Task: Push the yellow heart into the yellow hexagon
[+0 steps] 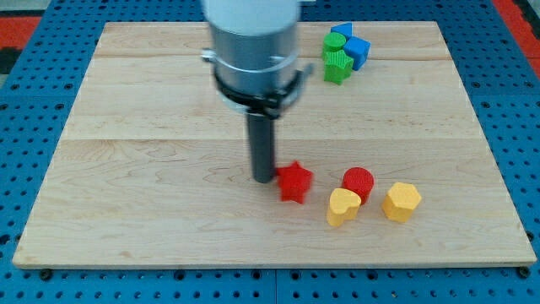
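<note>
The yellow heart [342, 206] lies near the view's bottom, right of centre. The yellow hexagon [402, 201] lies a short way to its right, with a gap between them. A red cylinder [359, 182] touches the heart's upper right side. A red star [294, 181] lies to the heart's left. My tip [264, 178] rests on the board just left of the red star, close to or touching it, and well left of the yellow heart.
A cluster of two blue blocks [354, 49] and two green blocks [337, 64] sits near the board's top edge, right of centre. The wooden board [135, 186] lies on a blue perforated table. The arm's grey body hangs over the top centre.
</note>
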`<action>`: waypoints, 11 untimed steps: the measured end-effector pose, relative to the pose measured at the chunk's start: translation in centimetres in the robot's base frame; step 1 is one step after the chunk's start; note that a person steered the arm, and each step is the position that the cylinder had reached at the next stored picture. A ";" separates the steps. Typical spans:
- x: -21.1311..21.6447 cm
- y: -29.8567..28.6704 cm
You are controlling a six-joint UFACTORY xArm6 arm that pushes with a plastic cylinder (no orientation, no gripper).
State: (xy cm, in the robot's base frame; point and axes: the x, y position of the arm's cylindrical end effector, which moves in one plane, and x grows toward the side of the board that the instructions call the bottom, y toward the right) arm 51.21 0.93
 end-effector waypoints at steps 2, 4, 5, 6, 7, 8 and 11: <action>2.0 3.6; 9.1 1.5; 10.7 4.7; 10.3 5.4; 9.6 6.3; 8.1 6.5; 8.6 8.8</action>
